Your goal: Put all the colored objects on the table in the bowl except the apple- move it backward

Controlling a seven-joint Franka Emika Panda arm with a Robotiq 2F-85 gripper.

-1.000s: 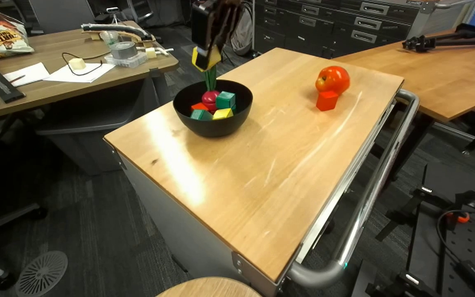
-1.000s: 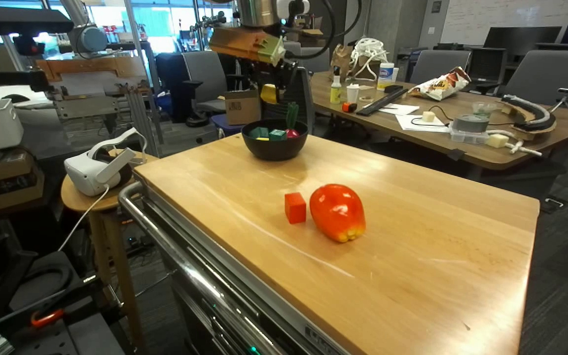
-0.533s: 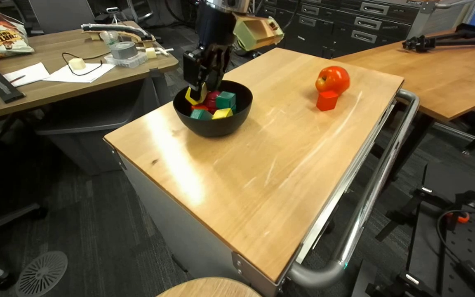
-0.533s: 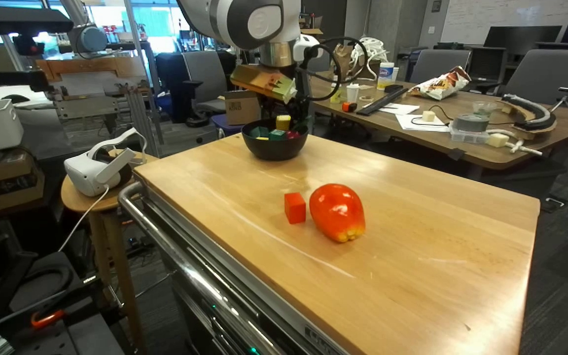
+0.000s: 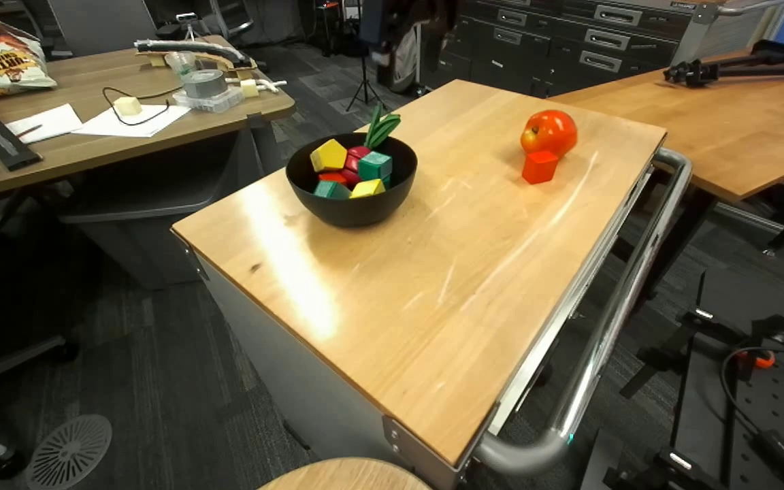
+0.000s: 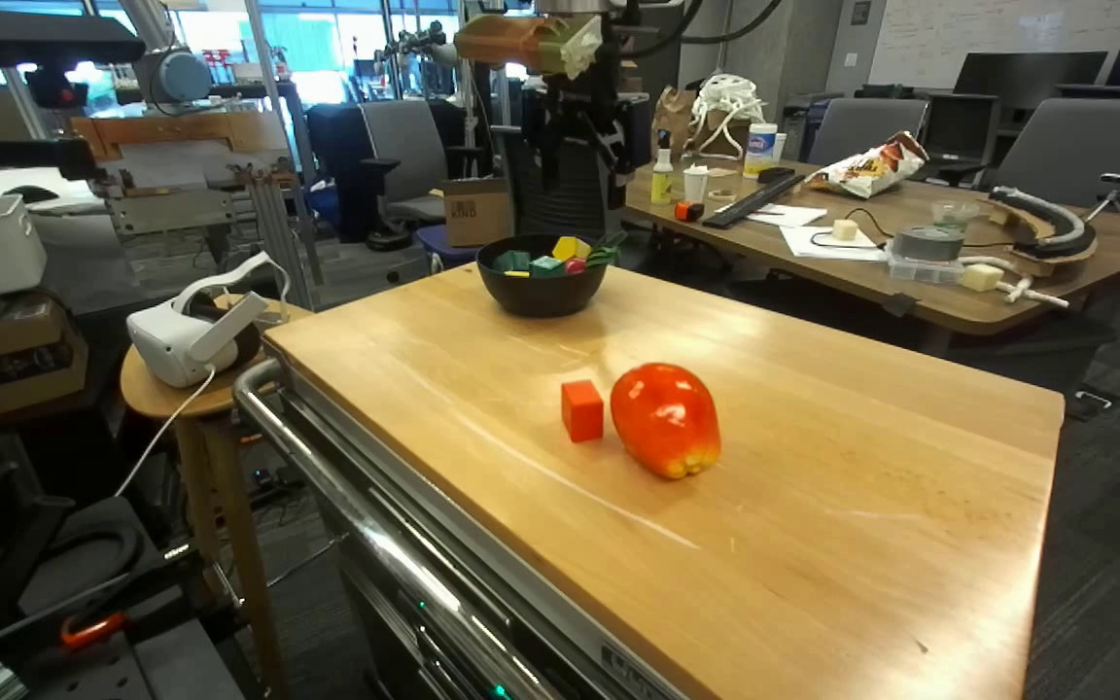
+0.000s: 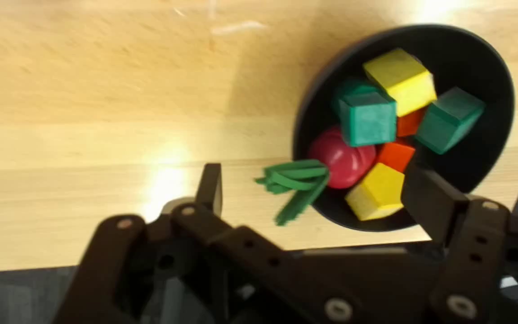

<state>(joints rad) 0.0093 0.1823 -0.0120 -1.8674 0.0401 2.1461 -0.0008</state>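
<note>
in both exterior views a light-wood rectangular desk (image 5: 419, 286) with a shiny metal rail (image 5: 611, 327) along one edge bears a wide, round, matte black bowl (image 5: 354, 212). the black fingers (image 7: 432, 207) are released, spread wide apart, and raised above the level of the bowl. inside the bowl, the wrist view shows a yellow block (image 7: 400, 83), a yellow five-sided block (image 7: 378, 191), a green block (image 7: 369, 119) overlapping a small dark-red toy fruit (image 7: 342, 157), a second green block (image 7: 450, 119), and partly hidden orange-red pieces (image 7: 396, 155) among them. the fruit's green leaves (image 7: 301, 177) reach out over the rim. on the desk, well apart from the bowl, rests a large, round, glossy red-orange apple (image 6: 665, 420); a red-orange cube (image 6: 582, 410) sits just beside it, a narrow gap between the two in an exterior view.
</note>
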